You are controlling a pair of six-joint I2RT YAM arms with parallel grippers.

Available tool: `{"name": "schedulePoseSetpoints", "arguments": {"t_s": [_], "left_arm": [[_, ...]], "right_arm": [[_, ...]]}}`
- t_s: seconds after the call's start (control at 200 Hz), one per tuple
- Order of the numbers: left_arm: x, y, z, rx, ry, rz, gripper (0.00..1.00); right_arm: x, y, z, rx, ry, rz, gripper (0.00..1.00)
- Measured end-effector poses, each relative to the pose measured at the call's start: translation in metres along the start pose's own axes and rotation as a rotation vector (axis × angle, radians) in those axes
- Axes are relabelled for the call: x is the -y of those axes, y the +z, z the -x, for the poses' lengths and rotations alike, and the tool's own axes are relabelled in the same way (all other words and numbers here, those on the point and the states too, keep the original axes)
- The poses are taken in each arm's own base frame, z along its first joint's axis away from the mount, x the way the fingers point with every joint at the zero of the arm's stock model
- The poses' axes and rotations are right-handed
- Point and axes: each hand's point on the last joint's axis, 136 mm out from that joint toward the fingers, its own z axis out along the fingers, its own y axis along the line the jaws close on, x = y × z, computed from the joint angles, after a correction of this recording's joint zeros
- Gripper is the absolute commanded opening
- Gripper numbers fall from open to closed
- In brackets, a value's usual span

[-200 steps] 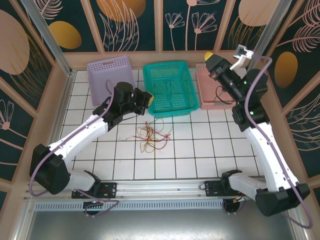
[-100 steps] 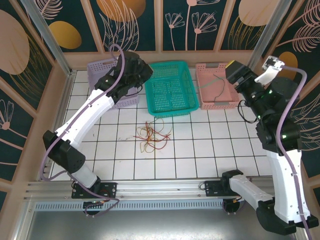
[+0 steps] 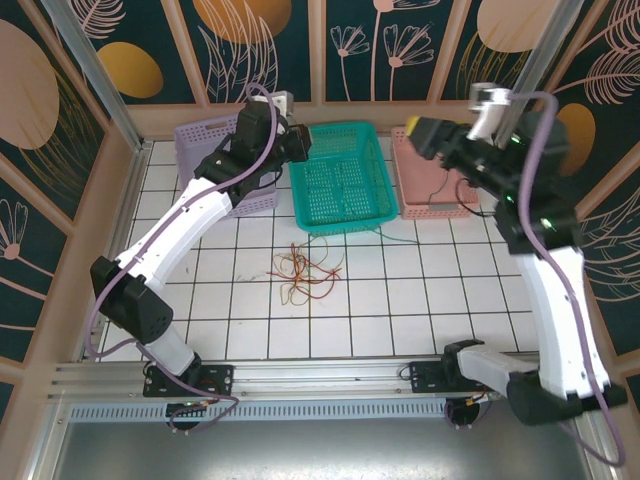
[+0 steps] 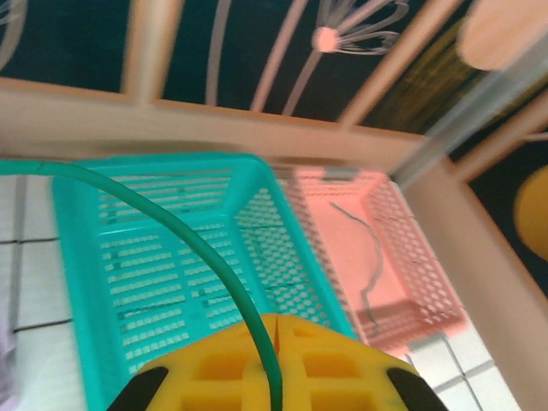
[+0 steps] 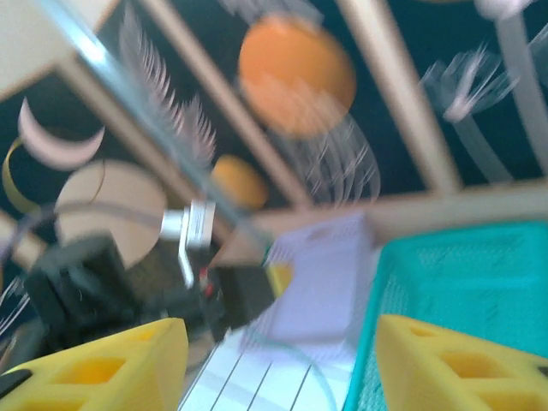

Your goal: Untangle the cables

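At the bottom of the left wrist view, the left gripper [image 4: 278,342] is seen with its yellow fingers pressed together on a thin green cable [image 4: 184,233]. This cable arches up and away over the teal plastic mesh basket [image 4: 81,282]. To the right of that basket, a single dark cable [image 4: 374,257] is seen lying inside a pink plastic basket [image 4: 432,291].

Across the right wrist view, which is blurred, the right gripper [image 5: 282,360] is shown with its yellow fingers spread wide and nothing between them. A lilac plastic basket [image 5: 321,274] is made out to the left of the teal one.

From above, a loose knot of red, yellow and brown cables [image 3: 305,270] is seen on the white tiled table [image 3: 430,300], just on the near side of the teal basket. The left gripper is held high over that basket's far left corner, and the right gripper over the pink basket beside it.

The task is judged to be partly done. One cable is put away and a second is being drawn clear, while the knot is left to be pulled apart.
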Motion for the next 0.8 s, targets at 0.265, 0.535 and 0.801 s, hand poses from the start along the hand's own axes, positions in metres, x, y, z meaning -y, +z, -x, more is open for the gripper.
{"name": "schedulePoseSetpoints", "arguments": {"t_s": [0.265,0.535,0.801], "left_arm": [[0.061,0.006,0.003,-0.058,0.051,-0.316,0.0],[0.064,0.027,-0.023,-0.152,0.043,-0.382,0.0],[0.067,0.026,-0.022,-0.155,0.041,-0.4,0.0]], "right_arm": [[0.046,0.071,-0.16,-0.493,0.074,0.12,0.59],[0.033,0.07,-0.168,-0.491,0.029,0.216,0.57],[0.037,0.067,-0.178,-0.5,0.057,0.212,0.49]]}}
